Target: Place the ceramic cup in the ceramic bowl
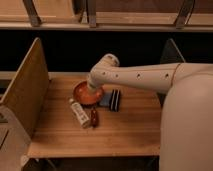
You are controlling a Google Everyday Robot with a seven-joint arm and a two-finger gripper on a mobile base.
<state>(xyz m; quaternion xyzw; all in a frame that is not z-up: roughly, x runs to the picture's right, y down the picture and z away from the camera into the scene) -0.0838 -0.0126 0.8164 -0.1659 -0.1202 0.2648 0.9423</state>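
Note:
The orange-red ceramic bowl (86, 94) sits on the wooden table (125, 125), left of centre. My arm reaches in from the right and its wrist ends right over the bowl's right half. The gripper (92, 91) is above the bowl, mostly hidden under the wrist. The white ceramic cup is hidden from view; I cannot tell whether it is in the gripper or in the bowl.
A white oblong bottle with a label (79, 113) lies in front of the bowl, with a small dark red item (94, 117) beside it. A dark striped flat item (112, 99) lies right of the bowl. A wooden side panel stands at the table's left and a dark one at the right.

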